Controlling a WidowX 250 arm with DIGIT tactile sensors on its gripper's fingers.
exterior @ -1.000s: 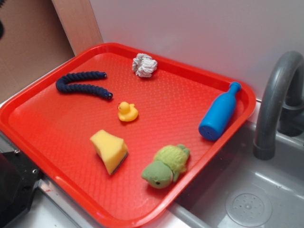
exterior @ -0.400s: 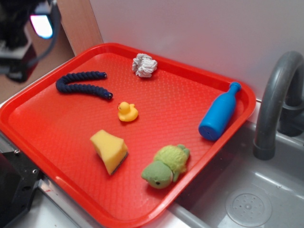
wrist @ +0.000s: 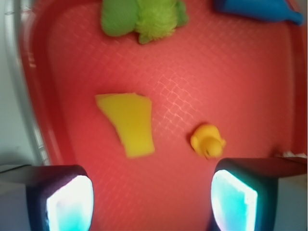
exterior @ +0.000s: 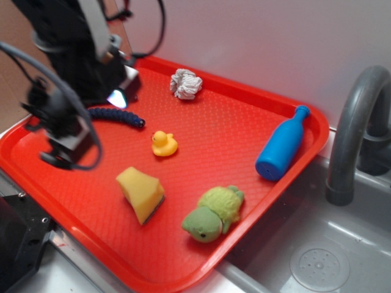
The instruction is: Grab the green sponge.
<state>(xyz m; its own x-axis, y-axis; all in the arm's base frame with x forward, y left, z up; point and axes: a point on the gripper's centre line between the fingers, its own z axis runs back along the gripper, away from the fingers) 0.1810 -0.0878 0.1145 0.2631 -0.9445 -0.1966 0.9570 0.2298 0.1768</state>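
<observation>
Right now your pincer (wrist: 150, 202) hangs open and empty above the red tray (wrist: 250, 86). Ahead of it and slightly left in the wrist view lies the green sponge (wrist: 128, 123), long axis nearly along your approach.

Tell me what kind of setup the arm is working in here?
Likely a toy kitchen sink station. A grey faucet curves over a grey sink basin with a drain, and a red tray beside it holds toys: the green sponge, a rubber duck and a plush turtle.
</observation>
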